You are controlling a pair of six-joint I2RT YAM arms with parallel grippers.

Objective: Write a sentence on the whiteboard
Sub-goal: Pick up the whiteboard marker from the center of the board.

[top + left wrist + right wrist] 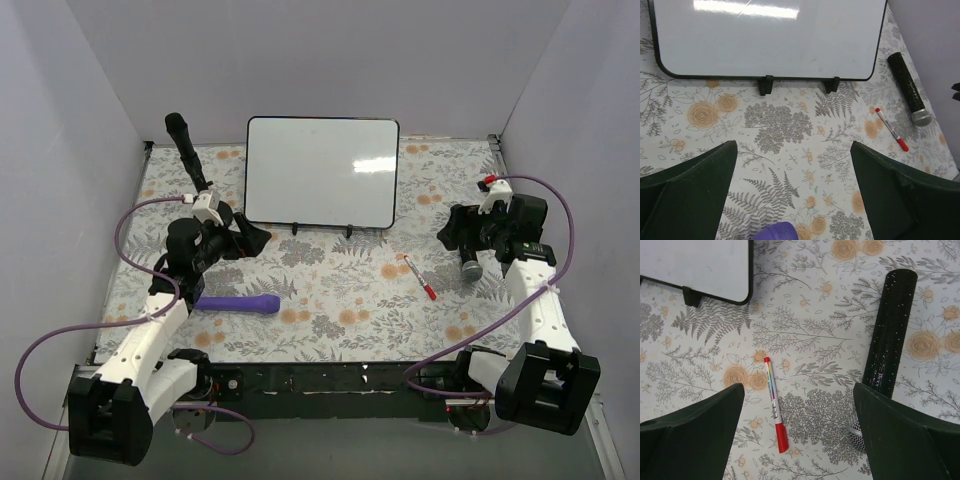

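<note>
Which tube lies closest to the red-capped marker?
The black glittery silver-ended tube, beside the white red-capped marker; the purple tube and the other black tube lie far left.

Dark fingers (690, 435) of right gripper (797, 390) spread wide. Below and between them, nearer left finger: slim white marker pen with red cap (774, 405), flat on floral-print tablecloth (810, 340), cap end nearest. Ahead of right finger: black glittery cylinder (890, 330), near end silvery, possibly mesh, partly hidden. Far ahead-left: corner of glossy white whiteboard with thin black frame (695, 260), one small black foot (690, 296) showing.
</note>
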